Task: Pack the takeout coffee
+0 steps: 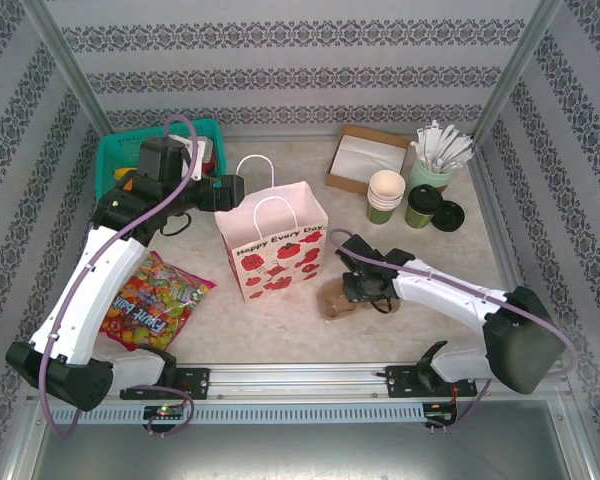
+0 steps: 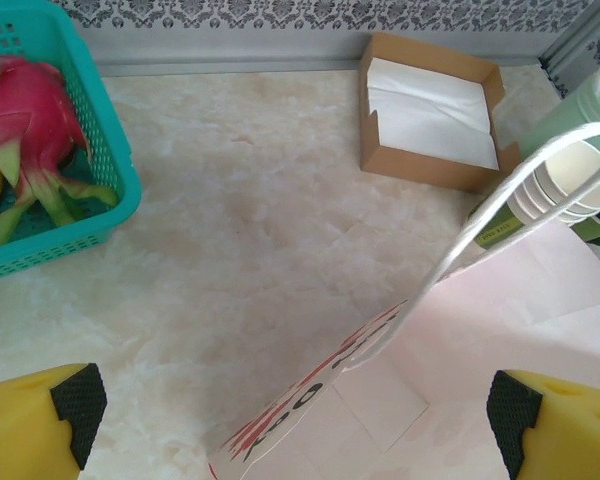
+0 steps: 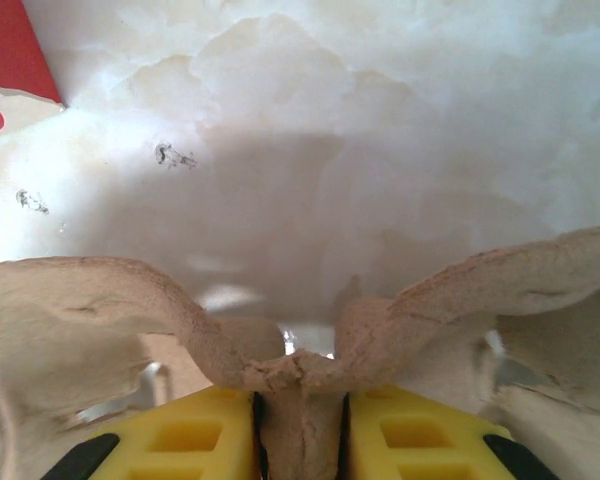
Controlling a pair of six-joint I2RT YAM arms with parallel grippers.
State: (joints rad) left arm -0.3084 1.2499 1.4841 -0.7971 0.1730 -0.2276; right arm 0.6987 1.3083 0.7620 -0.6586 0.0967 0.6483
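The takeout coffee, a dark-green cup with a black lid, stands at the back right of the table, apart from both grippers. A white paper bag with red prints stands upright and open in the middle. My left gripper hovers open at the bag's upper left corner; in its wrist view the bag and its handle lie between the wide-apart fingers. My right gripper is shut on the centre post of a brown pulp cup carrier, which lies on the table right of the bag.
Beside the coffee are a loose black lid, a stack of white cups, a pale green cup of white sticks and a brown napkin box. A teal basket with fruit sits back left. A candy bag lies front left.
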